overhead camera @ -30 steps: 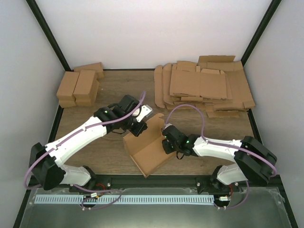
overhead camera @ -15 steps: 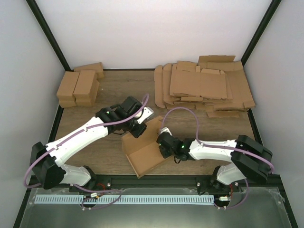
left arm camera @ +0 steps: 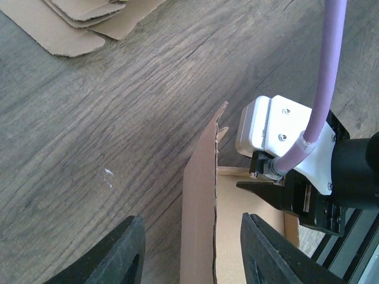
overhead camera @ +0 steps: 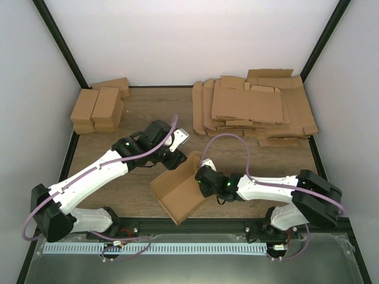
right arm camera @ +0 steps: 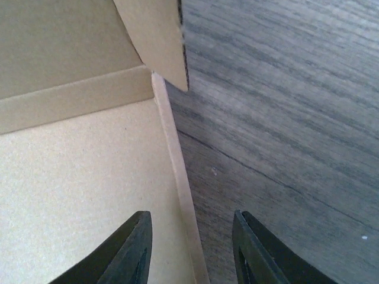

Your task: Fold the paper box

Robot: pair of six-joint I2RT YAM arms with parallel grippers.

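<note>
The paper box [overhead camera: 177,194] lies partly folded on the table near the front, floor flat and long walls raised. My left gripper [overhead camera: 175,160] is open at its far end; in the left wrist view [left arm camera: 192,255] the jaws stand wide on either side of an upright cardboard wall [left arm camera: 198,207] without touching it. My right gripper [overhead camera: 202,184] is open at the box's right side; in the right wrist view [right arm camera: 189,251] the jaws straddle the low side edge [right arm camera: 177,177], with the box floor [right arm camera: 77,177] on the left and a raised flap [right arm camera: 157,41] above.
A heap of flat cardboard blanks [overhead camera: 254,109] lies at the back right, its edge showing in the left wrist view [left arm camera: 77,23]. Finished brown boxes [overhead camera: 98,109] stand at the back left. Dark frame posts flank the wooden table [overhead camera: 136,112].
The box has slid a little left and toward the front edge. My right gripper has moved a little with it. My left gripper has shifted only slightly over the far wall.
</note>
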